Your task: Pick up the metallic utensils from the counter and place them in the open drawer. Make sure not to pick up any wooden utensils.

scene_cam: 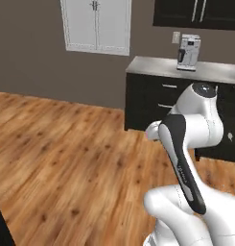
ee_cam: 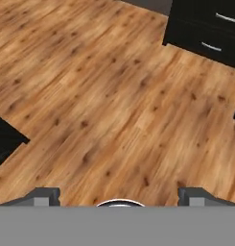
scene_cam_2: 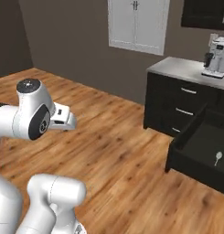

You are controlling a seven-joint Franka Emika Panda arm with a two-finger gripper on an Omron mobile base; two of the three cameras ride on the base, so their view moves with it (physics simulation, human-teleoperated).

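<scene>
A small silvery spoon (scene_cam_2: pixel 217 157) lies on the floor of the wide black drawer (scene_cam_2: pixel 189 165), which stands pulled open at the right of the right base view. My gripper (ee_cam: pixel 119 196) is open, its two dark fingertips (ee_cam: pixel 44 194) set far apart with nothing between them. It hangs over bare wooden floor, well left of the drawer. The counter is out of view.
A black cabinet with narrow stacked drawers (scene_cam_2: pixel 184 103) (scene_cam: pixel 157 101) (ee_cam: pixel 210 33) carries a coffee machine (scene_cam_2: pixel 218 57) (scene_cam: pixel 188 52) on its plain grey top. Wooden floor (ee_cam: pixel 114 105) stretches between me and it. A dark edge (ee_cam: pixel 4 139) juts in at the hand view's left.
</scene>
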